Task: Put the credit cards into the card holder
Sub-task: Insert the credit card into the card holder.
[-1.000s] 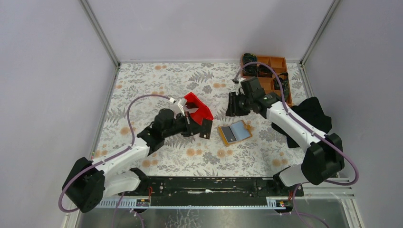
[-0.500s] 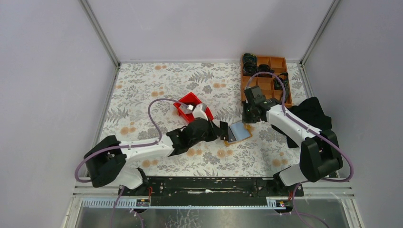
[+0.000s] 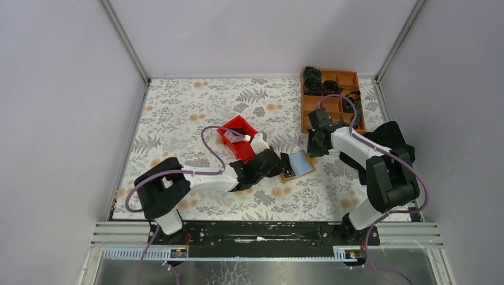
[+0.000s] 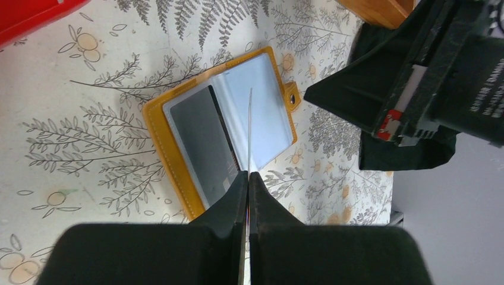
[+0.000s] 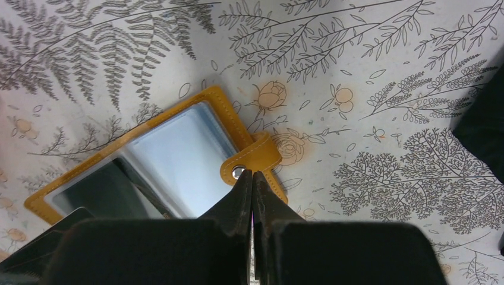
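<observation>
The holder (image 3: 299, 165) lay open, long axis diagonal, tab (image 5: 254, 158) toward the clenched right gripper (image 5: 252, 178); orange rim, grey and bluish panels. The left gripper (image 4: 248, 178) pinched a card (image 4: 249, 130) edge-on.

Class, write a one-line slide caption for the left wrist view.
Left fingers pinch a credit card edge-on over the open card holder on a floral tablecloth.

We see the tan-orange card holder (image 3: 297, 165) lying open on the table (image 3: 196, 107), panels dark grey and pale blue, a thin card (image 4: 249, 136) edge-on above it.
</observation>
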